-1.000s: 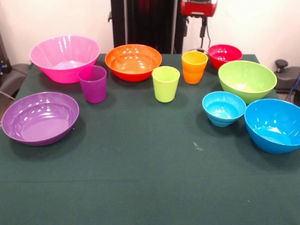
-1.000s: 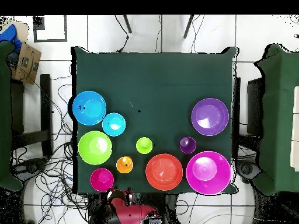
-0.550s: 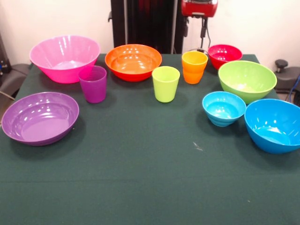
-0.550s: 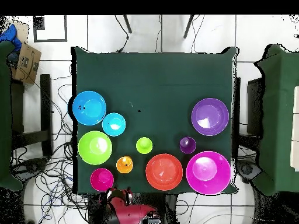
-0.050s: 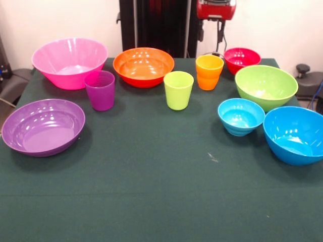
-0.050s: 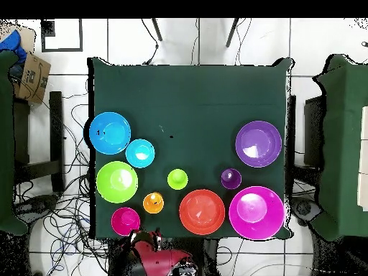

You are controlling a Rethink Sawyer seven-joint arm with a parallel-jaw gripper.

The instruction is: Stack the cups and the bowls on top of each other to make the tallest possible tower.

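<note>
All cups and bowls stand apart and upright on the green table (image 5: 151,191). A purple cup (image 5: 100,89), a lime cup (image 5: 178,89) and an orange cup (image 5: 209,71) line up mid-table. Behind them sit the pink bowl (image 5: 69,63), orange bowl (image 5: 143,66) and red bowl (image 5: 241,59). The shallow purple bowl (image 5: 43,126) lies at the left. At the right are the lime bowl (image 5: 266,86), small light blue bowl (image 5: 240,116) and big blue bowl (image 5: 295,134). The red arm end (image 5: 216,9) hangs above the table's far edge, beside the red bowl (image 6: 126,221), touching nothing.
Another green-covered table (image 6: 345,129) stands at the right in the overhead view. A cardboard box (image 6: 32,77) sits at the left. Cables (image 6: 72,215) trail over the floor beside the table's left edge.
The red arm end has shifted very slightly at the table's far edge. No cup or bowl has moved.
</note>
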